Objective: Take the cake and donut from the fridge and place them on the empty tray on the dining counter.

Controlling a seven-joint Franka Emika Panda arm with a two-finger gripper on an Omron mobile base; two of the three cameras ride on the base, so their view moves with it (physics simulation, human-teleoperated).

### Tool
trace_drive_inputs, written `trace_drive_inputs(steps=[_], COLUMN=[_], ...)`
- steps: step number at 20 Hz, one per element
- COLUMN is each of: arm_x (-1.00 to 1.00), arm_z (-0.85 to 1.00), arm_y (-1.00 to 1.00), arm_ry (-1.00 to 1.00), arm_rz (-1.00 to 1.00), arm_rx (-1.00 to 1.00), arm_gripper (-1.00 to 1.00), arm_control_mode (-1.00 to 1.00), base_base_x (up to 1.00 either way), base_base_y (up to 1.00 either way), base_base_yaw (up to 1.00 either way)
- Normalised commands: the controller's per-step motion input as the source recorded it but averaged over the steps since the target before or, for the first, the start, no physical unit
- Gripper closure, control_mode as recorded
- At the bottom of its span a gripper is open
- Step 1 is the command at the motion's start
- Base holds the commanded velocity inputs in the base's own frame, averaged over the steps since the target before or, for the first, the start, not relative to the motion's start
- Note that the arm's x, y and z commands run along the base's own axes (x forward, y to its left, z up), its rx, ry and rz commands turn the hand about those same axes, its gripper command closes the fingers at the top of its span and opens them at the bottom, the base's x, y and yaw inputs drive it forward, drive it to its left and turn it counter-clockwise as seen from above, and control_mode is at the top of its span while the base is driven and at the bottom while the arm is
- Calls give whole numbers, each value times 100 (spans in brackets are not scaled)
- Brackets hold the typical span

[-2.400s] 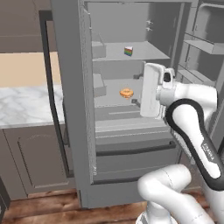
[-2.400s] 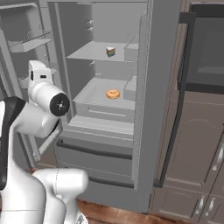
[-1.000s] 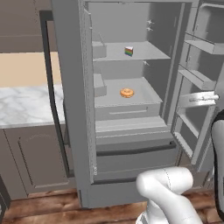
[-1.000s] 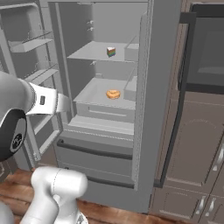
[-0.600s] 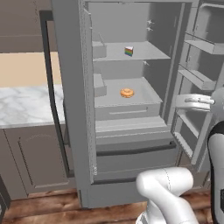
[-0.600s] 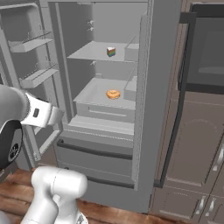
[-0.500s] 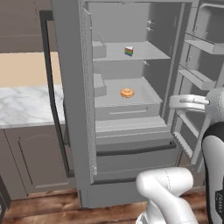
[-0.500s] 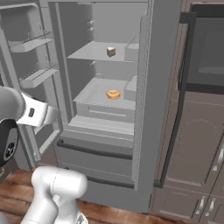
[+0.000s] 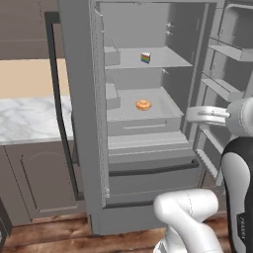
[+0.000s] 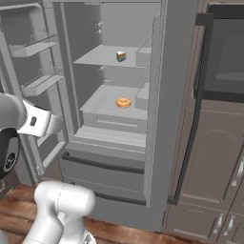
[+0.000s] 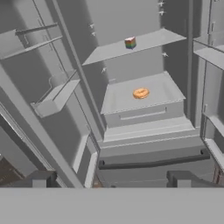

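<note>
Hand view centre: donut (image 11: 140,93) below cake (image 11: 130,43) in the open fridge (image 11: 144,118); gripper (image 11: 109,178) wide, empty, must reach in next.

Fridge (image 9: 84,123) shelves: cake (image 9: 146,58) above, donut (image 9: 143,105) below.

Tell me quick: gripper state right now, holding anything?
Gripper: open, holding nothing; the cake and donut sit on the fridge shelves.
</note>
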Motion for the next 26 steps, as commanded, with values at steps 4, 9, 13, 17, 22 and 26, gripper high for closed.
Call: trace_drive_inputs(steps=[4,9,13,17,22,26], arm_x=[0,0,0,0,0,0], arm_z=[0,0,0,0,0,7], arm_y=[0,0,0,0,0,3], arm_ry=[0,0,0,0,0,4], arm_rz=[0,0,0,0,0,0], arm_rx=[0,0,0,0,0,-5], arm_gripper=[-100,-100,-100,-100,-100,-100], arm_control_mode=[100,100,100,100,100,-100], base_base_x=[68,100,100,100,66,0], base_base_y=[-4,-21,-17,-26,-16,0], base_base_yaw=[1,0,0,0,3,0])
